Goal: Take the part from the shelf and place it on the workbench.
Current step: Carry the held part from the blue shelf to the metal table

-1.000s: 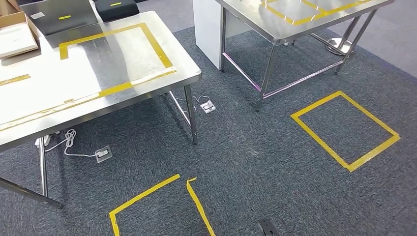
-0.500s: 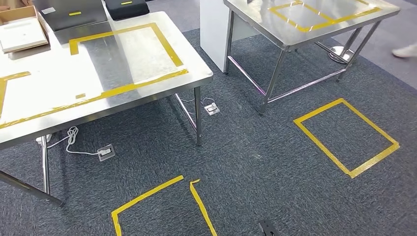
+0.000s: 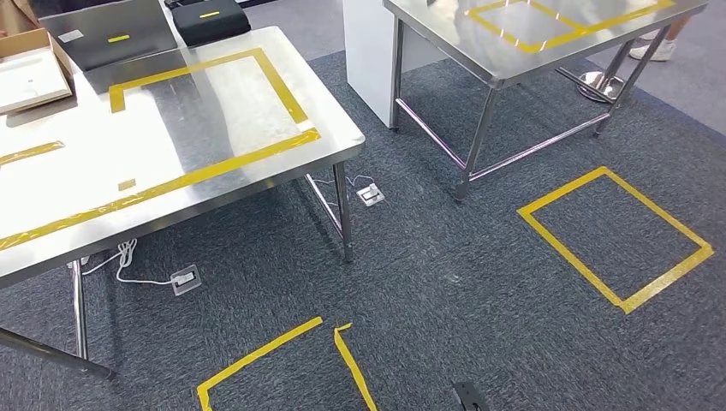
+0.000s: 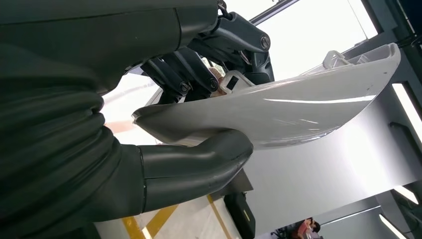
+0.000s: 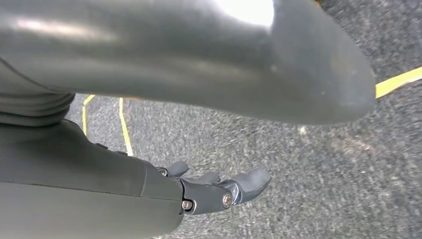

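Stainless steel makes up the near worktop (image 3: 197,128) in the head view, its surface marked with yellow tape lines, a dark case (image 3: 208,19) and a shallow cardboard tray (image 3: 32,75) sitting at its far edge. A second steel worktop (image 3: 514,47) stands well apart beyond it, also taped. On the dark grey carpet (image 3: 445,282) lie two yellow tape squares, one near the bottom edge (image 3: 265,355) and one off to the side (image 3: 615,235); a white cable (image 3: 124,257) trails under the near worktop.

In the left wrist view, the left robot hand (image 4: 199,124) grips the white curved part (image 4: 278,109), the thick thumb pressed on one face and the darker fingers (image 4: 199,69) wrapped over the other.

In the right wrist view, the right robot hand (image 5: 214,189) hangs above the carpet with nothing in it, its fingers (image 5: 251,181) apart and only loosely bent.
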Robot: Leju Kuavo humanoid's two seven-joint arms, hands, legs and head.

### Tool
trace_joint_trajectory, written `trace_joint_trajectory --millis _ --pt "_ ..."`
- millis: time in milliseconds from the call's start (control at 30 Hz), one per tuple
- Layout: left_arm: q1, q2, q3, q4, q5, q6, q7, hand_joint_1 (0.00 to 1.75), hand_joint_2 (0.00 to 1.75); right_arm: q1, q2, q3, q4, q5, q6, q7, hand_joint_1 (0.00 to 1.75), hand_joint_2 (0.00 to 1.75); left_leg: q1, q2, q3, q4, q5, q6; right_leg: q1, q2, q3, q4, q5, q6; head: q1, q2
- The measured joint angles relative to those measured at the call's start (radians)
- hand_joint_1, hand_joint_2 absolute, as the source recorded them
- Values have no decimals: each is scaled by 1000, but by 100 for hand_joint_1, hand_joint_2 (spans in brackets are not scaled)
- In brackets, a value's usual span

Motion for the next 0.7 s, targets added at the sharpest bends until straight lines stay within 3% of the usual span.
trace_joint_trajectory --millis 33,67,133,233,300,367,433,467,500,533,600,633,700 --pt "-1 -1 0 0 -3 0 -1 175 175 0 0 0 0 1 0 0 0 0 -2 2 27 -65 36 3 1 0 11 0 -11 5 -1 0" --pt "-2 -1 0 -1 -5 0 -2 175 175 -1 0 -1 0 1 0 0 0 0 -4 3 53 -121 54 8 2 0 18 1 -21 11 -3 0" --pt "-3 -3 1 -2 -11 -1 -2 175 175 -3 0 -1 0 2 0 -1 0 0 -9 3 78 -167 46 23 4 0 25 -1 -32 24 -4 0" --pt "-6 -4 1 -3 -18 -5 -2 175 175 -5 0 -2 0 3 0 -1 0 0 -7 -1 91 -177 29 46 4 -1 25 22 -33 37 2 0" --pt "-9 -5 1 -4 -18 -6 -2 175 175 -6 0 -2 0 3 1 -1 0 0 -6 -3 107 -180 19 58 2 0 -29 112 -50 45 5 0" --pt "-11 -9 1 -3 -18 -8 -2 175 175 -6 1 -2 0 4 1 -1 0 0 -8 -4 122 -181 4 63 3 0 -119 239 -94 49 6 0" --pt "-10 -14 1 -2 -18 -9 -2 175 175 -3 1 -2 0 4 1 -1 0 0 -10 -5 142 -181 -14 64 5 0 -182 289 -113 47 7 0" --pt "-10 -15 1 -2 -18 -9 -2 175 175 -2 1 -2 0 4 1 -1 0 0 -12 -6 156 -181 -24 63 6 1 -190 264 -92 44 7 0" --pt "-10 -16 1 -2 -18 -10 -2 175 175 -1 1 -2 0 4 1 -1 0 0 -13 -7 171 -181 -36 62 9 1 -182 209 -49 37 7 0" --pt "-11 -17 1 -1 -19 -10 -2 175 175 1 0 -2 0 4 1 -1 0 0 -14 -6 183 -182 -47 61 12 1 -168 137 13 29 7 0" --pt "-14 -21 1 2 -19 -14 -1 175 175 2 0 -2 0 4 0 0 0 0 -16 -9 202 -182 -67 54 20 3 -145 35 87 15 5 0" --pt "-15 -22 1 4 -19 -17 0 175 175 2 0 -2 0 4 0 0 0 0 -17 -11 209 -181 -72 49 21 4 -139 13 101 11 4 0" --pt "-19 -21 1 6 -19 -24 1 175 175 2 1 -3 0 3 -1 0 0 0 -18 -14 221 -179 -76 38 20 5 -123 4 93 6 5 0"
